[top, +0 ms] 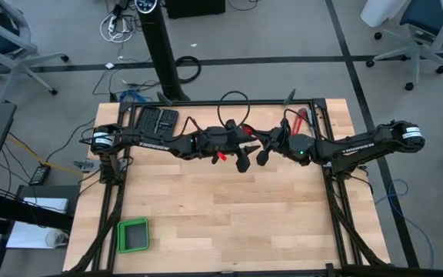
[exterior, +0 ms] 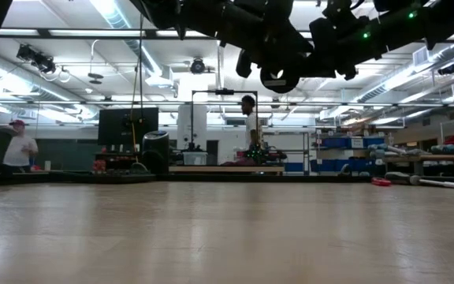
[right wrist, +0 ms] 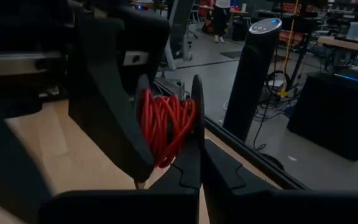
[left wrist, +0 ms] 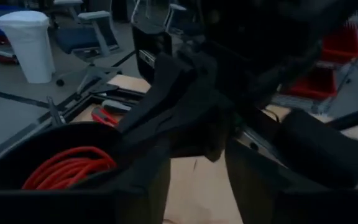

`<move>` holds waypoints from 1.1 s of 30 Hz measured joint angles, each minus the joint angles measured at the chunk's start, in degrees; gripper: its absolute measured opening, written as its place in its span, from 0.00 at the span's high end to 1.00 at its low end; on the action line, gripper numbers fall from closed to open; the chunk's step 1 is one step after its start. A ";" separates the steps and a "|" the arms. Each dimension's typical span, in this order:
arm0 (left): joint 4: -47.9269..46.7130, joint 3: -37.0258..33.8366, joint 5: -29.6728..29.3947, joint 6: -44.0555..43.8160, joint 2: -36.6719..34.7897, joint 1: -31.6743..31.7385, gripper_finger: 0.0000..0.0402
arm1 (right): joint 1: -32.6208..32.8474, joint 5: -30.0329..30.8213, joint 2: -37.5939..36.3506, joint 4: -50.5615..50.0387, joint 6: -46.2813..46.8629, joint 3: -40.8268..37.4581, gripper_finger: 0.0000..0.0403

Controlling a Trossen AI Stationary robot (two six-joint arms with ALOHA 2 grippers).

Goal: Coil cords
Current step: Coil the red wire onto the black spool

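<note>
Only the wrist views show the red cord [right wrist: 165, 124] as a wound coil, right against the left gripper [top: 242, 157] above the table's centre; from overhead it is a red fleck. Both arms reach inward, from nine and three o'clock, nearly meeting. The left gripper's fingers are spread; the right gripper [top: 263, 153] is pressed together.

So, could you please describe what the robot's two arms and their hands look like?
Both arms are dark, almost black, jointed links. The left arm and right arm each carry white lettering on a long link and a white band near the outer joint. Thin black cables loop above them. Each ends in a blocky black hand, left hand and right hand, with two flat dark fingers.
</note>
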 joint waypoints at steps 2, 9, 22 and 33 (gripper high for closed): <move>-0.11 -0.03 0.16 1.15 -0.71 -0.01 0.58 | -0.01 -0.01 0.00 -0.21 0.04 0.00 1.00; -9.15 -0.02 -2.87 7.15 -6.75 0.26 0.58 | 0.98 -0.29 -0.04 3.93 -1.09 -3.92 1.00; -20.38 -0.14 -3.06 11.23 -9.46 2.02 0.59 | 0.05 -13.62 -0.09 22.57 -8.18 -12.15 1.00; -20.53 0.42 4.31 12.97 -9.44 2.30 0.59 | -0.13 -20.57 -0.11 24.27 -10.89 -12.11 1.00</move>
